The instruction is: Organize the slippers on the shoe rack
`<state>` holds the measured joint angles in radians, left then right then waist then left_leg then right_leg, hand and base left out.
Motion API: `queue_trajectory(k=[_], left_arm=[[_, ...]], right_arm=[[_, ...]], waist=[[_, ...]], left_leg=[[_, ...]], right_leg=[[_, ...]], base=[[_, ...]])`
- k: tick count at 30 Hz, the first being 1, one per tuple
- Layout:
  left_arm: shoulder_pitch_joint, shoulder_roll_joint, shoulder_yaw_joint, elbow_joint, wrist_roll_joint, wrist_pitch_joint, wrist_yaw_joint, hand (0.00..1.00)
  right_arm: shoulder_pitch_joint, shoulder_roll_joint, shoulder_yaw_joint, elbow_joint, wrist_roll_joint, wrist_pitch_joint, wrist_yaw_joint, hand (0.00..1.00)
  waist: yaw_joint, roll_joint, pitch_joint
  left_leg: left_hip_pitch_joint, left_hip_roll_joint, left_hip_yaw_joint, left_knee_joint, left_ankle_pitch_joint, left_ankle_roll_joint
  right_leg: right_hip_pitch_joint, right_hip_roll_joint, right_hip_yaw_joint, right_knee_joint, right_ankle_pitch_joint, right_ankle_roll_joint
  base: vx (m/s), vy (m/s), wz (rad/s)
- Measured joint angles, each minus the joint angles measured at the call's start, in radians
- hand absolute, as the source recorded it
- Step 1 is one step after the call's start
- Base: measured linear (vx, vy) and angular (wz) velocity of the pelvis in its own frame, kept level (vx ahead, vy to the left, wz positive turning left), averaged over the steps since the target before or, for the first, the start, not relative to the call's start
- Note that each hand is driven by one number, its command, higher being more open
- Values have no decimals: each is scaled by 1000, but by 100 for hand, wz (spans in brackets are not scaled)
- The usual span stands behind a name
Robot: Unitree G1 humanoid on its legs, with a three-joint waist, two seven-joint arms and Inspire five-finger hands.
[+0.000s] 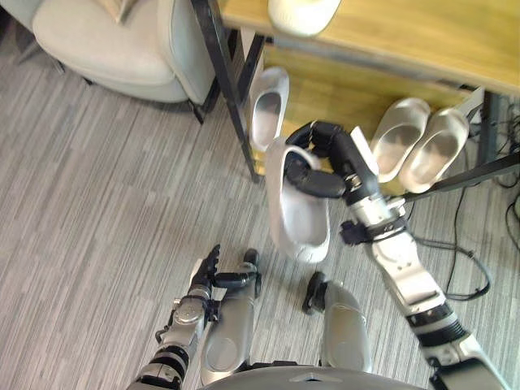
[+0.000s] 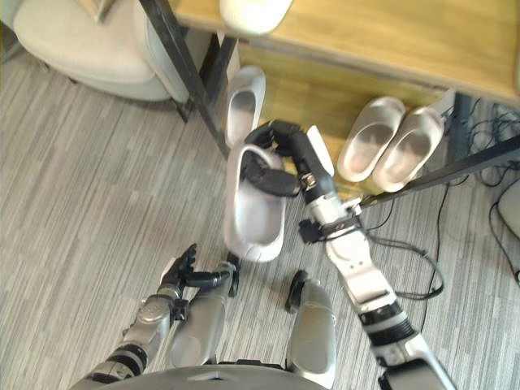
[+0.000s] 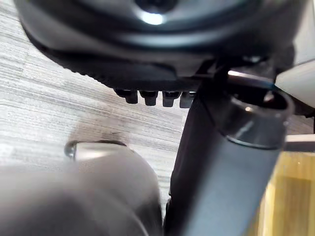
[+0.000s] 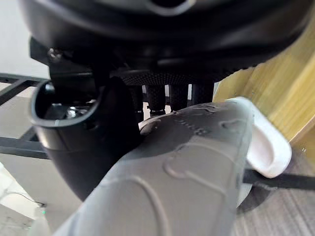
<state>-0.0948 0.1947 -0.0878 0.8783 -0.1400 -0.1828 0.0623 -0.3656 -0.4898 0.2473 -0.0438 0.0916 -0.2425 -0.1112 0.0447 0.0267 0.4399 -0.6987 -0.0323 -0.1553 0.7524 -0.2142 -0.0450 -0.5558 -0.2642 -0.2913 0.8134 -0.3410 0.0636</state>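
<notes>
My right hand (image 1: 327,158) is shut on a pale grey slipper (image 1: 297,207), thumb and fingers pinching its upper end. It hangs toe-down over the floor just before the shoe rack's lower shelf (image 1: 341,89). In the right wrist view the slipper's ribbed sole (image 4: 187,162) lies between the thumb (image 4: 83,137) and fingers (image 4: 167,93). On that lower shelf lie a single slipper (image 1: 268,106) at the left and a pair (image 1: 398,136) (image 1: 436,146) at the right. Another slipper (image 1: 305,12) rests on the top shelf. My left hand (image 1: 208,272) hangs low, open and holding nothing.
The rack's black metal leg (image 1: 223,73) slants down just left of the held slipper, and a black bar (image 1: 471,172) crosses at the right. A light grey armchair (image 1: 114,41) stands at the back left. Cables (image 1: 471,260) lie on the grey floor at the right.
</notes>
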Motion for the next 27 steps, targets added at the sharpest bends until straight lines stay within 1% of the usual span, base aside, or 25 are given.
queue_trajectory(k=[1, 4, 6, 9, 11, 13, 14, 16, 18, 20, 22, 26, 27], left_arm=[[0, -3, 16, -24, -17, -24, -10, 100], [-6, -10, 21, -60, -17, -52, -10, 100], [-14, -22, 39, -97, -26, -71, -14, 100], [-22, -32, 45, -149, -28, -83, -16, 100], [-36, -39, 45, -154, -29, -92, -17, 100], [-44, -48, 45, -183, -49, -102, -17, 100], [-44, -49, 45, -188, -51, -102, -18, 100], [-48, -65, 42, -214, -62, -106, -18, 100], [-49, -67, 34, -226, -66, -110, -18, 100], [-52, -71, 33, -231, -68, -114, -18, 100], [-53, -71, 32, -238, -69, -115, -17, 100], [-53, -71, 29, -246, -70, -115, -9, 100], [-54, -71, 24, -249, -70, -115, 0, 100]], right_arm=[[-50, -52, -4, 30, -21, 0, -22, 0], [-139, -115, -2, 84, -59, 1, -47, 0], [-214, -177, 0, 88, -99, -1, -86, 0], [-278, -230, 1, 88, -137, -1, -125, 0], [-294, -255, 1, 88, -147, -1, -141, 0], [-342, -271, 2, 106, -181, -1, -164, 0], [-348, -272, 2, 110, -185, -1, -170, 0], [-391, -293, 9, 163, -229, 0, -201, 0], [-426, -295, 11, 208, -271, 4, -218, 0], [-466, -295, 17, 257, -301, 13, -232, 0], [-517, -295, 33, 327, -330, 36, -259, 0], [-569, -295, 51, 414, -344, 53, -284, 0], [-582, -295, 51, 451, -368, 70, -300, 0]], waist=[[7, 0, 3], [16, 6, 9], [32, 3, 13], [50, -2, 17], [62, -3, 17], [74, -13, 23], [78, -15, 24], [99, -21, 27], [108, -21, 27], [113, -25, 28], [116, -29, 30], [120, -32, 29], [123, -33, 29]], left_leg=[[-61, -5, -6, 64, -22, -3], [-146, -10, -16, 164, -57, -3], [-240, -17, -17, 266, -93, -7], [-338, -30, -20, 359, -115, -13], [-372, -33, -22, 387, -120, -14], [-436, -42, -27, 430, -123, -18], [-443, -44, -27, 434, -123, -18], [-483, -51, -28, 461, -124, -20], [-503, -56, -31, 473, -124, -22], [-517, -60, -32, 479, -123, -24], [-527, -65, -32, 485, -123, -25], [-539, -67, -32, 489, -122, -25], [-544, -70, -32, 489, -122, -25]], right_leg=[[-57, -13, -1, 67, -26, -3], [-132, -32, -9, 175, -63, -1], [-220, -54, -6, 280, -114, -6], [-312, -80, -1, 385, -157, -11], [-343, -88, 0, 417, -169, -12], [-403, -103, 0, 471, -187, -19], [-409, -105, 0, 477, -189, -20], [-446, -118, 1, 513, -201, -23], [-462, -123, 0, 529, -207, -29], [-476, -127, 1, 538, -209, -29], [-483, -135, 0, 548, -215, -29], [-494, -137, -1, 554, -218, -29], [-499, -141, -1, 557, -220, -28]], base=[[-37, -50, 7], [-75, -26, 7], [-84, 15, 4], [-76, 30, 8], [-52, 23, 8], [-25, 16, 13], [-5, 10, 10], [4, 7, 11], [20, 1, 9], [29, -4, 6], [49, -15, 8], [51, -23, 4], [51, -25, 4]])
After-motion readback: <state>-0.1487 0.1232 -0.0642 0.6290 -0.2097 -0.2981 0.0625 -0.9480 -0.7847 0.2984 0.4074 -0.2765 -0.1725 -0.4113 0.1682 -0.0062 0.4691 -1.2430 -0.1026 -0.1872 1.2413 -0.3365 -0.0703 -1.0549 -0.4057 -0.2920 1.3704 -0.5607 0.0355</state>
